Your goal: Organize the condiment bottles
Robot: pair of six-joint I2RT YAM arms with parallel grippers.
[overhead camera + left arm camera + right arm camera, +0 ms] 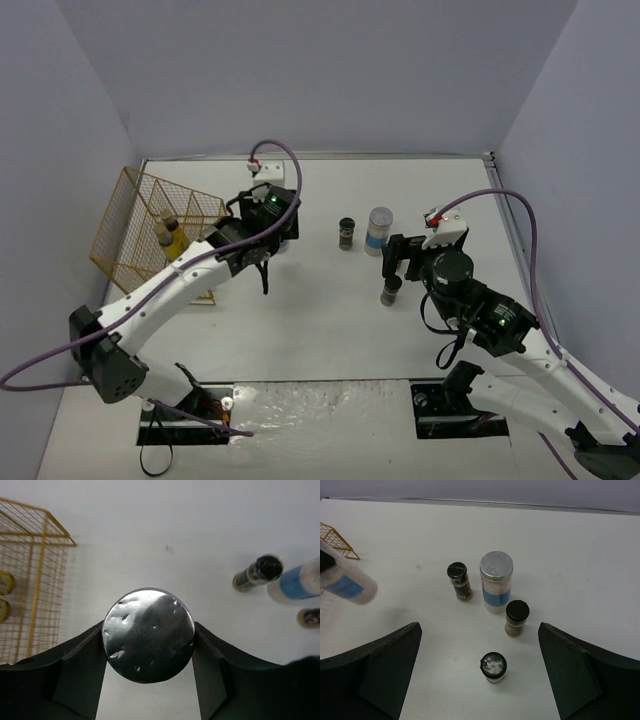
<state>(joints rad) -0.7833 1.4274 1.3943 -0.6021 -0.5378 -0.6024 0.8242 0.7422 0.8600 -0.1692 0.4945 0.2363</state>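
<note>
My left gripper (148, 647) is shut on a tall clear jar; its grey lid (148, 635) fills the gap between the fingers. In the right wrist view this jar (346, 584) hangs above the table, blue label showing. In the top view my left gripper (264, 248) is right of the rack. Two yellow bottles (170, 235) stand inside the rack. The other tall clear jar (496, 582) and three short black-lidded jars (459, 581) (517, 617) (493, 667) stand mid-table. My right gripper (480, 645) is open and empty, above and just behind the nearest short jar.
The gold wire rack (135, 225) stands at the left edge of the table, also in the left wrist view (35, 580). Grey walls close the table at the back and sides. Bare white tabletop (330, 320) lies between the arms.
</note>
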